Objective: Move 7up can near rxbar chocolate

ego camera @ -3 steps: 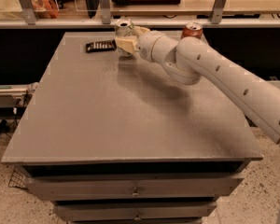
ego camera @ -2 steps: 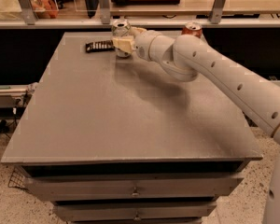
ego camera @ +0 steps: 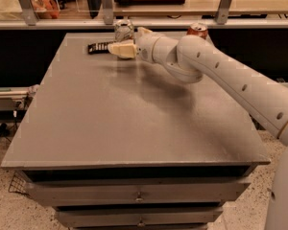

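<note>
The 7up can [ego camera: 124, 29], white and green with a silver top, stands at the far edge of the grey table [ego camera: 134, 128]. My gripper [ego camera: 122, 42] reaches in from the right and is open around the can's lower part, with one pale finger [ego camera: 121, 49] in front of it. The rxbar chocolate [ego camera: 98, 47], a flat dark wrapper, lies on the table just left of the gripper, almost touching the front finger's tip.
A red-orange soda can [ego camera: 197, 30] stands at the far edge behind my arm [ego camera: 221, 71]. A rail with metal posts [ego camera: 105, 6] runs behind the table. Drawers [ego camera: 137, 195] sit under the tabletop.
My gripper, now open around the 7up can, has shifted slightly left toward the rxbar chocolate. The bar and the red-orange can have not moved.
</note>
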Robot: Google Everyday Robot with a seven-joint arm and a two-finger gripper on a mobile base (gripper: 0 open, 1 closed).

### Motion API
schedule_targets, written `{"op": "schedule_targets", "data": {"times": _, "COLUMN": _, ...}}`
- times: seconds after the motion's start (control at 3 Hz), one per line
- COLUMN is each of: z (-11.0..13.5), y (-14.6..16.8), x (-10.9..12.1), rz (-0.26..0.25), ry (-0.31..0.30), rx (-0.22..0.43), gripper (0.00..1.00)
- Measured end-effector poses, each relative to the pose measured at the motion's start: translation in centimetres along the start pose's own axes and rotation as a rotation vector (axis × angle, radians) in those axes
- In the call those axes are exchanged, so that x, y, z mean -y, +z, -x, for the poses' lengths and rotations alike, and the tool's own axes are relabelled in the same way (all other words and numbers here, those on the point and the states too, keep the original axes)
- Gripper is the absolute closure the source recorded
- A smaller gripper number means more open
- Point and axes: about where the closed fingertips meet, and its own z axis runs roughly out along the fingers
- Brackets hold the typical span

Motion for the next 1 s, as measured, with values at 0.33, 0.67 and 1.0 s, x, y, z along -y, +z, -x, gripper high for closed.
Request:
{"op": "schedule_targets", "data": {"times": 0.33, "z": 0.0, "y": -0.3, "x": -0.1, "rz": 0.003, "ry": -0.001, "rx": 0.005, "gripper": 0.0}}
{"op": "schedule_targets", "data": {"times": 0.67, "z": 0.6, "y": -3.4, "x": -0.8, "rz": 0.034, "ry": -0.024, "rx": 0.069, "gripper": 0.0}}
{"op": "schedule_targets", "data": {"times": 1.0, "z": 1.2, "y": -9.8, "x": -4.9, "rz": 0.101, "ry": -0.104, "rx": 0.162, "gripper": 0.0}}
